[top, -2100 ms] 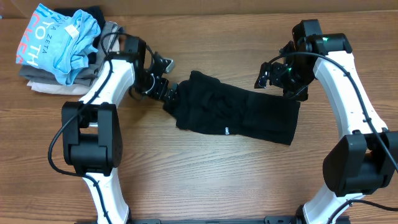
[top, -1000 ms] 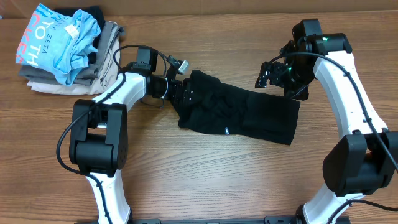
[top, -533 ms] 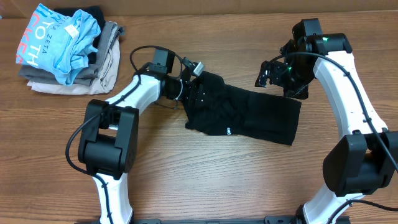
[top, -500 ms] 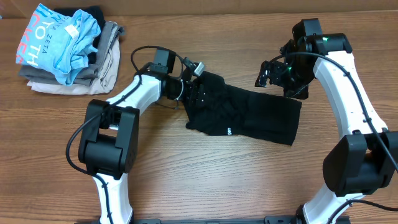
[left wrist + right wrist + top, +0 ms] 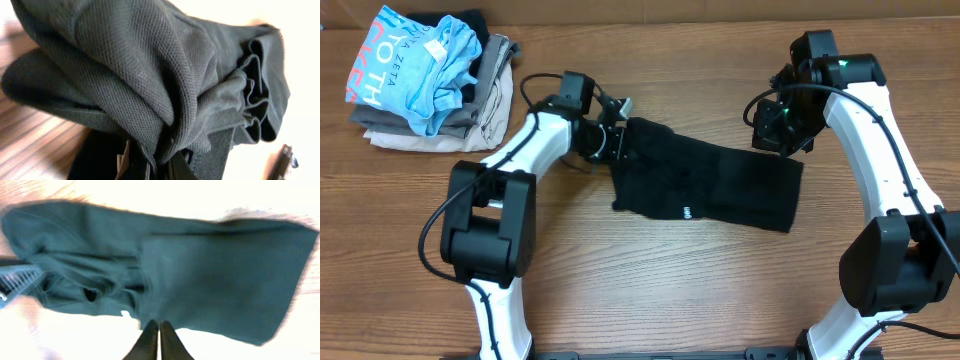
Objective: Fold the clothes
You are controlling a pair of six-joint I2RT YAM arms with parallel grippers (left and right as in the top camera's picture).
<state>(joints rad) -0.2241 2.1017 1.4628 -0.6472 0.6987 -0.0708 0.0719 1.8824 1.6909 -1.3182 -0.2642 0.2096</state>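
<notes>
Left gripper [image 5: 608, 141], clamped on bunched end of soft black garment [image 5: 730, 182], just tugged it back leftward; right gripper [image 5: 159, 326] pinched closed, empty

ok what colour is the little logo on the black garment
The logo is white on the black garment; clearest in the overhead view.

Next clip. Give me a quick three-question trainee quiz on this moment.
1. True or false: the left gripper is shut on the black garment.
2. The light blue shirt lies: A) atop the folded pile; B) under the black garment; C) on the floor.
3. Fill in: the garment's small printed logo is ____ in colour.
Key: 1 true; 2 A; 3 white.
</notes>
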